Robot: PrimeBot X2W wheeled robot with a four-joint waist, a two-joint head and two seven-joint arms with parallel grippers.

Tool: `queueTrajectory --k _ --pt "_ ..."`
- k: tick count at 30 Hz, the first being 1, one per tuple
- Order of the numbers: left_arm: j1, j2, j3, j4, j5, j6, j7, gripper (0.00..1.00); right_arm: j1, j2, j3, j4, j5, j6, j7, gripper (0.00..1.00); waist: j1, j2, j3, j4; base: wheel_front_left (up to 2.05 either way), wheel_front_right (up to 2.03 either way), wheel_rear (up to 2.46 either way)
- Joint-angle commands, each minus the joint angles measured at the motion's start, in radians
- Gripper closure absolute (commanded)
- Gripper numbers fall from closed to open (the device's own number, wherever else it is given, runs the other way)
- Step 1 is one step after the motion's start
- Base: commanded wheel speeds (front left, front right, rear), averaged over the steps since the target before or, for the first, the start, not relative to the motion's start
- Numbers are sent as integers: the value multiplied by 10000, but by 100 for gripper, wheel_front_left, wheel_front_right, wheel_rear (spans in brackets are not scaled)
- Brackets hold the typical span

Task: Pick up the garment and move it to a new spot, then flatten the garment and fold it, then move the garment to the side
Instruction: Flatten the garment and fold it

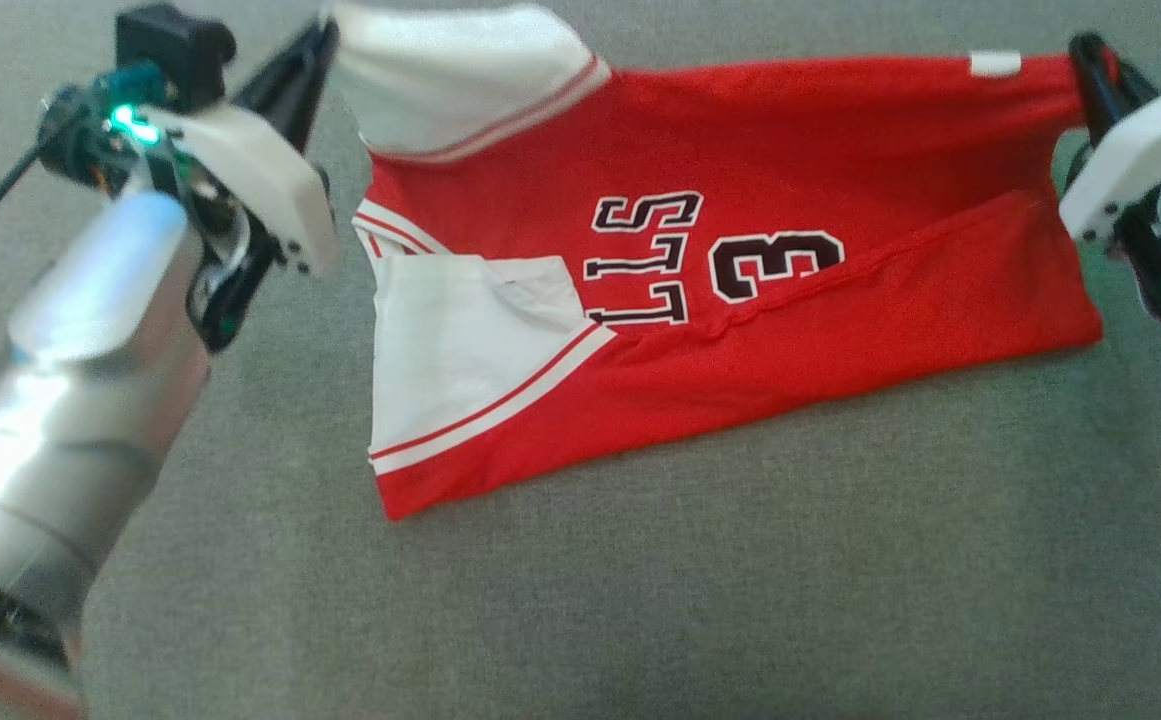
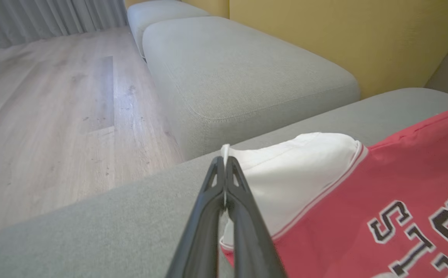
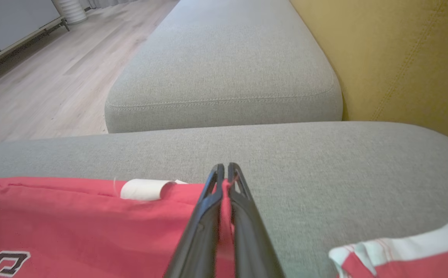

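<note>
Right gripper (image 3: pixel 224 170) pinches red garment (image 3: pixel 73 220) on cushion (image 3: pixel 324 162).

Grey seat cushion (image 1: pixel 640 600) at 6 o'clock in head view, plain woven fabric. Left wrist view: neighbour cushion (image 2: pixel 239 73) at 12, same grey, seam line along its front edge; third cushion (image 2: pixel 158 9) behind it at 11. Light wood floor (image 2: pixel 54 96) at 9, grey curtain (image 2: pixel 34 17) at 10, mustard backrest (image 2: pixel 343 34) at 1. Right wrist view: pale low cabinet (image 3: pixel 11 19) at 10, standing on the floor.
</note>
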Motion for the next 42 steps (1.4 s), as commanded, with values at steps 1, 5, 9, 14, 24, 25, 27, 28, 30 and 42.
queueTrajectory --k 1,5,9,14,24,25,27,28,30,42 --pt "-326 524 200 -403 -175 22 111 100 84 -218 120 -346 150 -9 60 100 1 -1 -247 52 0 0 0" --pt "428 1234 -161 -1748 -904 19 1009 100 658 -666 487 -631 637 -9 472 100 1 -1 -643 111 0 0 0" --pt "1149 1969 -497 -2975 -1467 18 2008 100 1189 -1127 849 -844 1114 -9 1109 100 1 -1 -949 162 0 0 0" --pt "1979 2749 -835 -4371 -2037 21 3145 100 1706 -1693 1454 -1208 1476 -9 1897 100 1 -1 -1171 189 0 0 0" --pt "2749 3769 -1180 -6483 -2869 236 4781 100 2118 -2375 2502 -1744 1674 -9 2657 100 1 -1 -1286 169 0 0 0" --pt "2780 3832 -1186 -6636 -2949 262 4891 100 2144 -2398 2578 -1791 1732 -9 2732 100 1 -1 -1286 161 0 0 0" --pt "2839 3951 -1231 -6905 -3088 280 5131 100 2189 -2441 2708 -1876 1864 -9 2878 100 1 -1 -1301 132 0 0 0" --pt "2868 4012 -1256 -7018 -3150 290 5245 100 2207 -2469 2782 -1916 1917 -9 2959 100 1 -1 -1307 116 0 0 0" --pt "2938 4107 -1341 -7213 -3273 293 5500 100 2236 -2525 2940 -1995 1999 -9 3109 100 1 -1 -1317 80 0 0 0" --pt "3077 3955 -1535 -7498 -3187 500 5584 0 2217 -2507 3172 -1919 2496 -9 3338 0 1 -1 -1248 -77 0 0 0"
